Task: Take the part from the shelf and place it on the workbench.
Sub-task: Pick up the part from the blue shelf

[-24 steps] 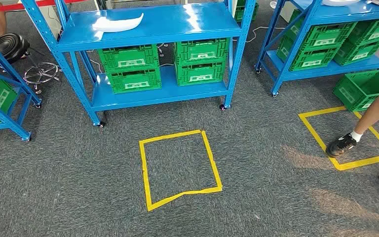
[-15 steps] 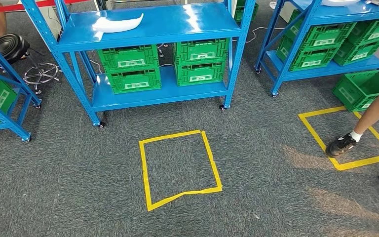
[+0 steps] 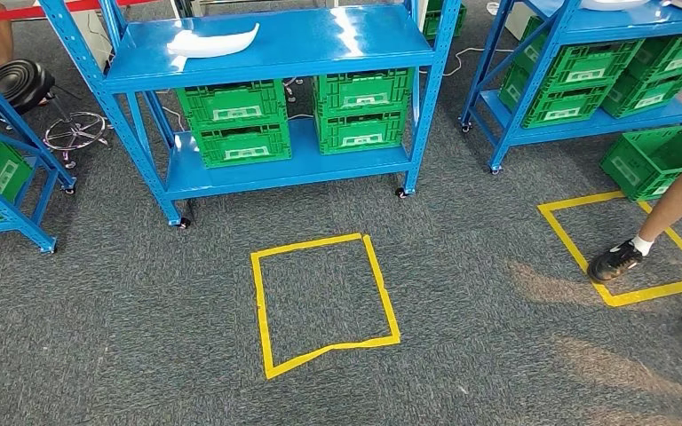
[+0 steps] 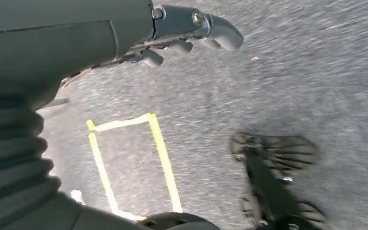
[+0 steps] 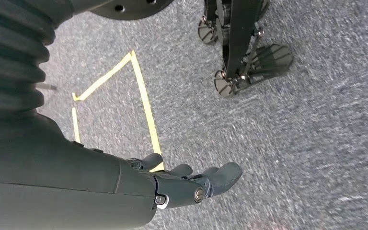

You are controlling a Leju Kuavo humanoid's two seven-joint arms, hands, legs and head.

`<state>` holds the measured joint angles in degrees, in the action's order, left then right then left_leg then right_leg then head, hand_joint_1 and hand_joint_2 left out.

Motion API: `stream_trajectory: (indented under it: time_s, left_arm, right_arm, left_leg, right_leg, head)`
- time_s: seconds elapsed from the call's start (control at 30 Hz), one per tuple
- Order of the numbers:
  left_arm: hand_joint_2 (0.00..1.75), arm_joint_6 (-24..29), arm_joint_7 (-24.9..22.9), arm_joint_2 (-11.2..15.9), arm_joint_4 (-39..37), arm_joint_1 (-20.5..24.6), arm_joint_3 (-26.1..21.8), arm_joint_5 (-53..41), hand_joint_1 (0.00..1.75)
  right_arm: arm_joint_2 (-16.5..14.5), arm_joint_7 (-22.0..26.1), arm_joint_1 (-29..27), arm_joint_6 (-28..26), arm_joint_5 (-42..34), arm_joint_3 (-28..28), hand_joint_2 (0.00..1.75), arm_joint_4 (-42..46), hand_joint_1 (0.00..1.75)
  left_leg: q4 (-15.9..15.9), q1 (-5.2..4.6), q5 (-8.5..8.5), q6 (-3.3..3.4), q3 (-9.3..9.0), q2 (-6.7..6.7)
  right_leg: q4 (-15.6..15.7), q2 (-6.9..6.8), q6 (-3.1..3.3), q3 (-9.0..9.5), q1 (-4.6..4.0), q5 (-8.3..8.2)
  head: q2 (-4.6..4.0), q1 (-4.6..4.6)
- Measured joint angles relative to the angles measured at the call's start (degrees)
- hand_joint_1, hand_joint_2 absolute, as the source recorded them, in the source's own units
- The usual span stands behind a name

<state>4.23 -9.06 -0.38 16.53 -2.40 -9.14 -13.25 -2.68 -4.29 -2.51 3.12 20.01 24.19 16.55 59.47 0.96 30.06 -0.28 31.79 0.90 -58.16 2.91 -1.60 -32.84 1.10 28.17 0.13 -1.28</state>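
The part, a white curved piece, lies on the top deck of the blue shelf, toward that deck's left end. Its long axis runs roughly along the shelf front, with the pointed tip toward the middle of the deck and the broader end toward the left post.

Both arms hang at the robot's sides. The left hand holds nothing; its fingers are loosely extended above the grey carpet. The right hand is likewise empty, fingers spread and slightly bent, over the carpet near a yellow tape line. Neither hand is anywhere near the shelf.

Between robot and shelf lies a yellow square taped on the floor, apparently the standing spot for the pick. The part lies forward, well above the hanging hands and to the left of the robot's midline, so the left hand looks the better placed to reach it once the robot is at the shelf. Because the part lies crosswise, a grasp across its narrow width from the front seems likely. The pick has not begun.

A person's leg stands at the right, inside another taped square.
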Motion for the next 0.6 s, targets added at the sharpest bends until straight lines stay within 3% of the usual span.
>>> stream_trajectory:
  time_s: [0.13, 0.3, 0.6]
  left_arm:
    - [0.00, 0.28, 4.80, -0.18, -0.35, 3.84, -0.66, -2.39, 0.00]
    - [0.00, 0.34, 11.87, -0.53, -0.14, 12.53, -0.60, -5.59, 0.00]
    - [0.00, -2.56, 16.14, -1.22, 1.67, 30.82, 2.09, -9.54, 0.00]
  right_arm:
    - [-0.47, -0.17, 0.99, 0.79, 3.39, 3.21, 0.00, -1.06, 0.00]
    - [-0.84, -0.16, 2.23, 1.54, 6.85, 5.83, 0.00, -2.07, 0.00]
    - [-1.02, -0.22, 3.31, 1.97, 9.89, 8.56, 0.00, -3.01, 0.00]
  left_leg:
    - [0.00, 0.00, -0.08, -0.03, -0.16, -0.01]
    - [0.00, 0.00, -0.29, -0.12, -0.20, 0.05]
    - [0.00, 0.00, -0.54, -0.23, -0.15, 0.04]
  right_leg:
    - [0.00, 0.02, -0.02, -0.01, 0.00, -0.07]
    - [-0.02, 0.00, -0.01, -0.06, 0.01, -0.34]
    - [-0.08, 0.03, 0.05, -0.13, 0.01, -0.61]
  head:
    - [0.01, 0.00]
    - [0.00, 0.00]
    - [0.01, 0.01]
